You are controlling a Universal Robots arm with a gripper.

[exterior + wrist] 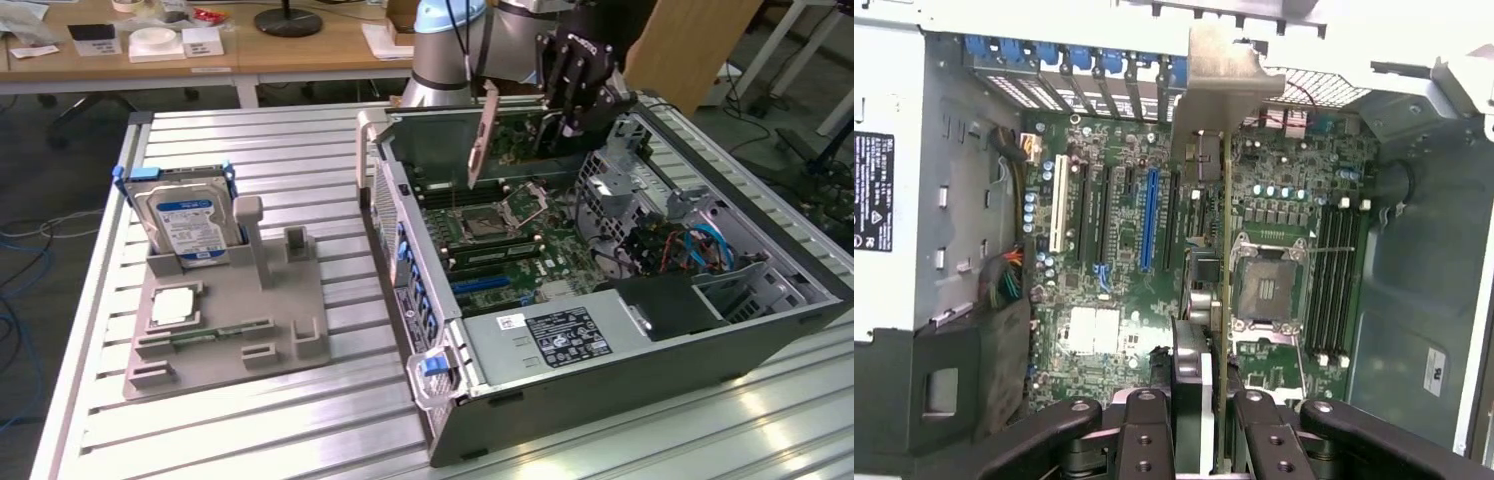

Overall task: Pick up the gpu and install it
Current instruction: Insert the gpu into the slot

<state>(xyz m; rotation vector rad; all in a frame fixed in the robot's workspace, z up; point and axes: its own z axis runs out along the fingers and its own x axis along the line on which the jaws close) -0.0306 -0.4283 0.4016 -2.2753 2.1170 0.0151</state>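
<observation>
Here the gripper [577,100] clamps the gpu [514,135] edge-on.

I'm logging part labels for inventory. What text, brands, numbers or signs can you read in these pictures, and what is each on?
No text can be read for certain.
Blue-and-white label on the silver hard drive in the grey holder: print too blurred.
Black label on the grey metal power supply box: white print and marks too small.
Small white sticker beside it: unreadable.
Black label with a triangle sign on the grey case wall: words blurred.
White sticker inside the case: unreadable.
</observation>
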